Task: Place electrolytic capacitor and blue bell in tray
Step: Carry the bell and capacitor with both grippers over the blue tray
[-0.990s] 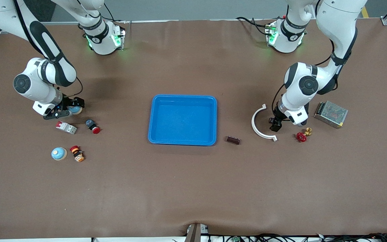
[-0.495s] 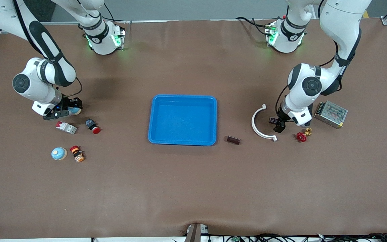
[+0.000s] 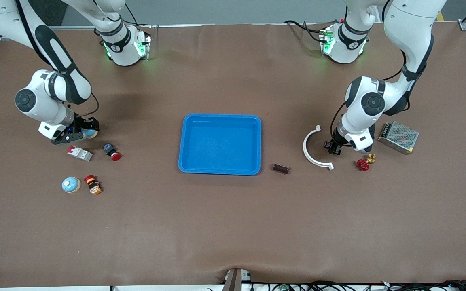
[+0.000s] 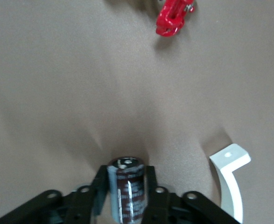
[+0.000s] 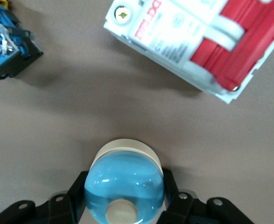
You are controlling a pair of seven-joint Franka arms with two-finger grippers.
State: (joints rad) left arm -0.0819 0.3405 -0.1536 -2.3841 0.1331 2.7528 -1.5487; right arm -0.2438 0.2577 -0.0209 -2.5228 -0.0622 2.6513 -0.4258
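Note:
The blue tray point(image 3: 220, 143) lies mid-table with nothing in it. My left gripper point(image 3: 333, 147) is low over the table toward the left arm's end, beside a white curved bracket. In the left wrist view, the left gripper point(image 4: 126, 171) is shut on the electrolytic capacitor point(image 4: 127, 191), a dark cylinder with a pale stripe. My right gripper point(image 3: 84, 133) is low toward the right arm's end, and its fingers are shut on a blue bell point(image 3: 91, 132). The right wrist view shows this gripper point(image 5: 125, 181) clamping the blue bell's point(image 5: 124, 184) dome from both sides.
The white bracket point(image 3: 312, 151), a red valve point(image 3: 363, 164) and a metal mesh box point(image 3: 398, 137) surround the left gripper. A brown block point(image 3: 280, 168) lies by the tray. A red-white breaker point(image 3: 79, 153), a red button point(image 3: 112, 152), another blue bell point(image 3: 71, 184) and an orange button point(image 3: 92, 184) lie near the right gripper.
The left gripper has closed on the capacitor after shifting slightly beside the bracket. The right gripper has just closed on the bell and has barely moved.

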